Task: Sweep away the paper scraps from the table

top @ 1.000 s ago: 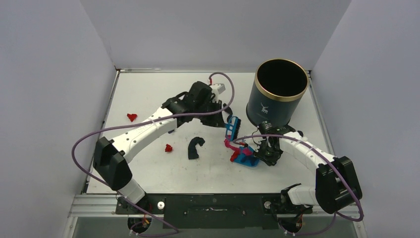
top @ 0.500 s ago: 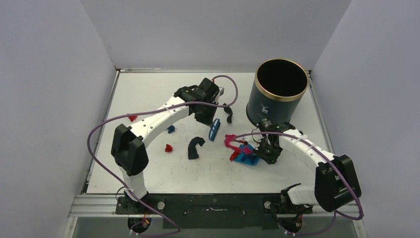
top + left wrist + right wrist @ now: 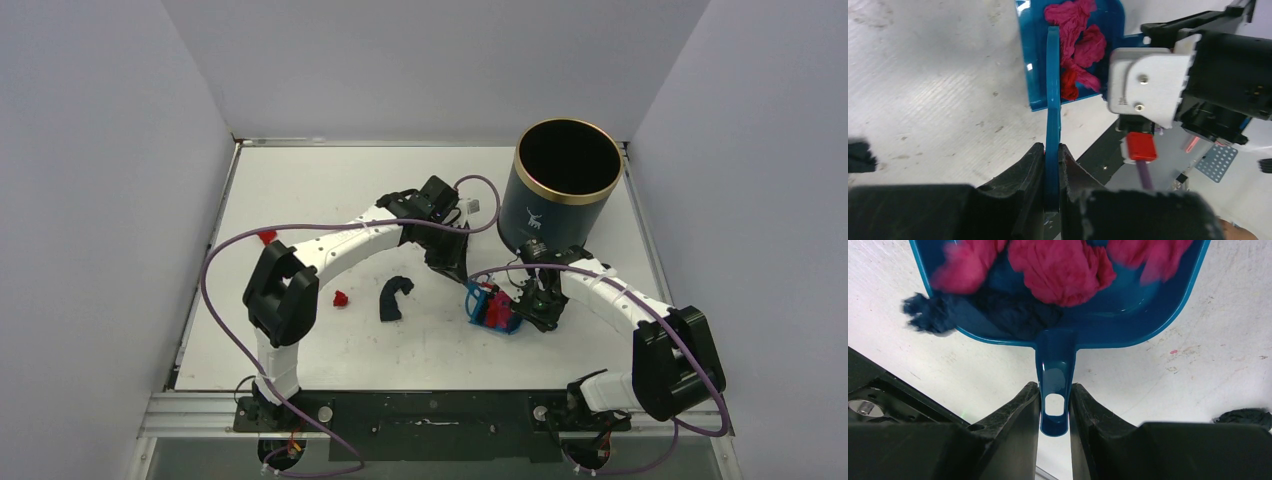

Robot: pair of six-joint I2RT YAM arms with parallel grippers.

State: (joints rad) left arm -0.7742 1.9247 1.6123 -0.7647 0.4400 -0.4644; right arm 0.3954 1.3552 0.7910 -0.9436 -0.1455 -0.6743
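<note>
Currently: left gripper is clamping the hand brush; right gripper is pinching the dustpan handle; paper scraps are needing short strokes, pan lip flat on the table.

White table carries red paper scraps; a black strip; blue dustpan; dark bin.

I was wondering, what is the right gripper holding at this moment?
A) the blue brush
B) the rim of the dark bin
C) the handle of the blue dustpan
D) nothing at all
C: in the right wrist view the right gripper is shut on either side of the dustpan handle, with magenta paper scraps lying in the pan.
</note>
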